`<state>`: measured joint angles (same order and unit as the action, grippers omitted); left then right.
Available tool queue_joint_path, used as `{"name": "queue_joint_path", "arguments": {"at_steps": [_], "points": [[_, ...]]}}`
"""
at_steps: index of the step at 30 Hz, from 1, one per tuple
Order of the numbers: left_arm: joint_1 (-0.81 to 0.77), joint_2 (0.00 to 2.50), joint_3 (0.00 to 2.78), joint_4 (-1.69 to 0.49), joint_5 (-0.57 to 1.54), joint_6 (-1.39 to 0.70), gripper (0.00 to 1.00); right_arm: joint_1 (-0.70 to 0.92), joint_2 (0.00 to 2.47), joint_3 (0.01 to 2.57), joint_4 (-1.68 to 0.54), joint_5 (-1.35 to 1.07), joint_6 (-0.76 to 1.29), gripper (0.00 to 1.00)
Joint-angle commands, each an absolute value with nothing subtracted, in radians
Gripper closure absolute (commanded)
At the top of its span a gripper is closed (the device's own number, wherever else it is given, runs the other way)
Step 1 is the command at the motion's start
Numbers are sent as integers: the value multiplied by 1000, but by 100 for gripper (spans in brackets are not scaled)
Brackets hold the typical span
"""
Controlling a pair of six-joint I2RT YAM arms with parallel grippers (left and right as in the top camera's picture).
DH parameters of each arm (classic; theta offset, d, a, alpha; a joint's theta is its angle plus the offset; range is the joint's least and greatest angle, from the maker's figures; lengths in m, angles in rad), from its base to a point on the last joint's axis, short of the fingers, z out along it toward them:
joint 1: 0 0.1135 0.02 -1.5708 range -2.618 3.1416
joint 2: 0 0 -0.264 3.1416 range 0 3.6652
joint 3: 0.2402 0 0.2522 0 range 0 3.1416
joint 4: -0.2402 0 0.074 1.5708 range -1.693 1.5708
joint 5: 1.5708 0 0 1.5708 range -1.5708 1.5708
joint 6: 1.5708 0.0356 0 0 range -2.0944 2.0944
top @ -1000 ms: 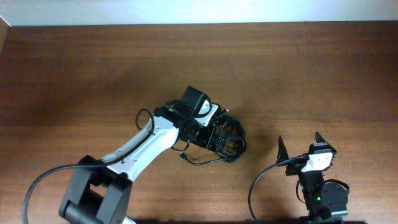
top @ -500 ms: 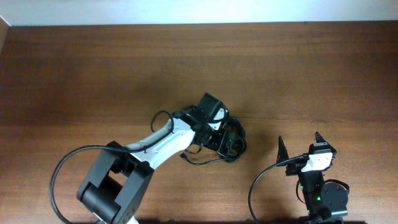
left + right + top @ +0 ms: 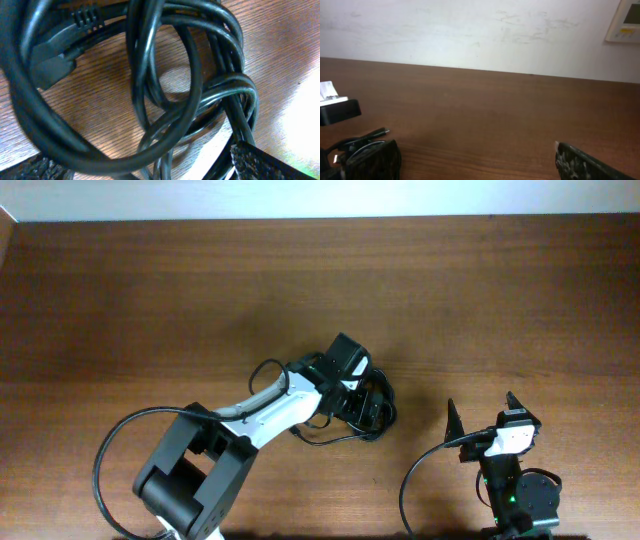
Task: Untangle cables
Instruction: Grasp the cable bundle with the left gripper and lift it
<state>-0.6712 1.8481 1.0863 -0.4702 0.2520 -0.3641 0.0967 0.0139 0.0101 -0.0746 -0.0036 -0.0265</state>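
Observation:
The cables [image 3: 381,416] lie as one black tangle of loops at the table's centre, with a loose strand trailing toward the left. My left gripper [image 3: 361,394] is down over the tangle, open. In the left wrist view the cables [image 3: 165,85] fill the frame, with a ribbed plug [image 3: 55,65] at the left. The open fingers [image 3: 267,162] straddle the loops without pinching them. My right gripper [image 3: 482,416] stands open near the front right, apart from the tangle, with nothing between its fingers [image 3: 582,164]. One cable end [image 3: 376,133] shows at the left of the right wrist view.
The wooden table [image 3: 150,300] stretches bare to the left and back, ending at a white wall [image 3: 470,30]. The left arm [image 3: 260,405] reaches in from the front left. A thick black arm wire [image 3: 408,480] loops beside the right arm's base.
My left gripper has moved right and slightly down over the cable tangle, staying open. The right arm has not moved.

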Motion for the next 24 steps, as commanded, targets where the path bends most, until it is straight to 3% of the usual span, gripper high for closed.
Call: {"name": "queue_joint_path", "arguments": {"at_steps": [1, 5, 14, 16, 24], "points": [[-690, 1898, 1087, -471, 247, -381, 10, 89, 6, 6, -82, 9, -22, 1], [-690, 1898, 1087, -468, 247, -381, 43, 89, 6, 6, -82, 9, -22, 1], [-689, 1898, 1087, -468, 228, -381, 85, 89, 6, 6, -82, 9, -22, 1], [-689, 1898, 1087, -468, 212, -381, 100, 89, 6, 6, -82, 9, -22, 1], [-690, 1878, 1089, -470, 213, -363, 100, 89, 6, 6, -82, 9, -22, 2]]}}
